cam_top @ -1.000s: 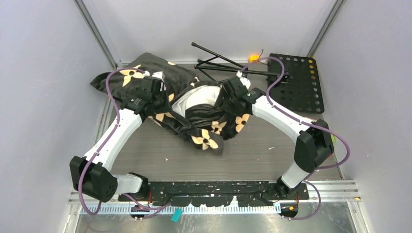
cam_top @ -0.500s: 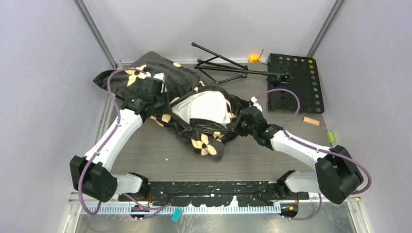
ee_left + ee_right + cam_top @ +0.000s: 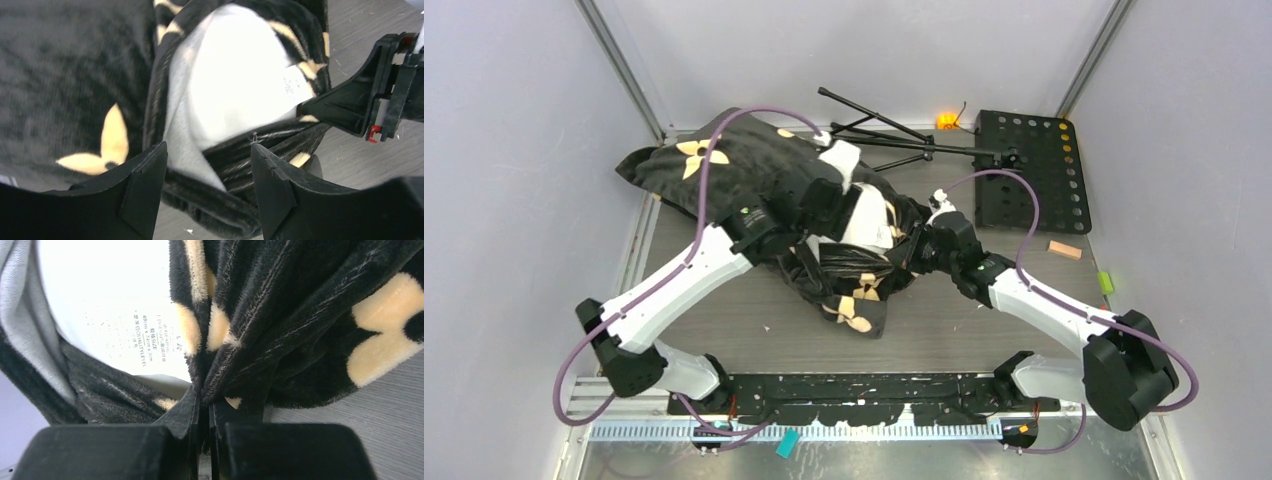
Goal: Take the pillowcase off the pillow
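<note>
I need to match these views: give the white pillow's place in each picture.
Top external: pillow at centre, peeking from the pillowcase.
Left wrist: pillow upper centre, beyond the open jaws.
Right wrist: pillow upper left, printed label showing.
Shared landmark: the pillowcase fold pinched in the right jaws.

Perforated black plate (image 3: pixel 1036 175) far right; folded tripod (image 3: pixel 964 149) reaching onto it; tan block (image 3: pixel 1065 250) nearby.
</note>
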### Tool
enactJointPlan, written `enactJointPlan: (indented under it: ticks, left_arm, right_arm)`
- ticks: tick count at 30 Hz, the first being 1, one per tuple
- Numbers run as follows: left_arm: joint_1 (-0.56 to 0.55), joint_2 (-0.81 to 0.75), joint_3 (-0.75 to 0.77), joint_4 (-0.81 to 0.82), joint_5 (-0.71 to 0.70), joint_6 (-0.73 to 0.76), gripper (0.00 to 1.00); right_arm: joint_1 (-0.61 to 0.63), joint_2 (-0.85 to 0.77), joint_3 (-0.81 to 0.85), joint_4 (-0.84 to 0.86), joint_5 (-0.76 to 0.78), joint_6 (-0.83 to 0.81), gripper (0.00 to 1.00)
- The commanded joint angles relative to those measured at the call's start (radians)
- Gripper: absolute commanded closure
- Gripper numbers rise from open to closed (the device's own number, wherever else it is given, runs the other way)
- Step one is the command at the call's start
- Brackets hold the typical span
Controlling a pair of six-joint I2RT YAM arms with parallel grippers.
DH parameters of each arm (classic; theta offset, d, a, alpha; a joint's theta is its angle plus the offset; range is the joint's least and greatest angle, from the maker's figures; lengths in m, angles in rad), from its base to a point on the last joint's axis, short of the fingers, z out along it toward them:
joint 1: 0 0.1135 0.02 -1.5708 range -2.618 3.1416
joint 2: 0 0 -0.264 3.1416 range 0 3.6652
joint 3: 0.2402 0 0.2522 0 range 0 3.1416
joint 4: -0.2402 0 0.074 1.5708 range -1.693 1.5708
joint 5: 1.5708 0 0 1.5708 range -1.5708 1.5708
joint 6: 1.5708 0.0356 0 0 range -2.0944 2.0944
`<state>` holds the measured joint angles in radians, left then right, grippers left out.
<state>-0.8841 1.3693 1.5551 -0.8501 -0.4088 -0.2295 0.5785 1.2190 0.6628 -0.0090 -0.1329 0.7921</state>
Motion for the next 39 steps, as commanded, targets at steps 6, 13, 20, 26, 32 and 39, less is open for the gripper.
enactJointPlan:
  ticks: [6, 13, 20, 26, 32, 39]
  left_arm:
    - [-0.1, 0.271, 0.189, -0.014, -0.011, 0.072, 0.34]
    - [-0.049, 0.524, 0.429, -0.178, -0.008, 0.0, 0.26]
    - [0.054, 0.607, 0.463, -0.185, 0.034, -0.092, 0.19]
    - [0.086, 0.642, 0.443, -0.197, 0.047, -0.071, 0.14]
    - [0.128, 0.662, 0.331, -0.2, 0.174, -0.079, 0.14]
    - [0.227, 0.552, 0.134, -0.073, 0.252, -0.126, 0.79]
  right_arm:
    - [0.001, -0.084, -0.058, 0.002, -0.031, -0.028, 0.94]
    - [0.0, -0.13, -0.109, 0.005, -0.002, -0.01, 0.95]
    - [0.0, -0.127, -0.147, 0.005, 0.009, 0.012, 0.98]
    - [0.0, -0.12, -0.145, 0.005, 0.007, 0.016, 0.98]
    - [0.001, -0.108, -0.126, -0.002, 0.019, 0.009, 0.98]
    - [-0.002, -0.068, -0.095, -0.102, 0.143, 0.042, 0.98]
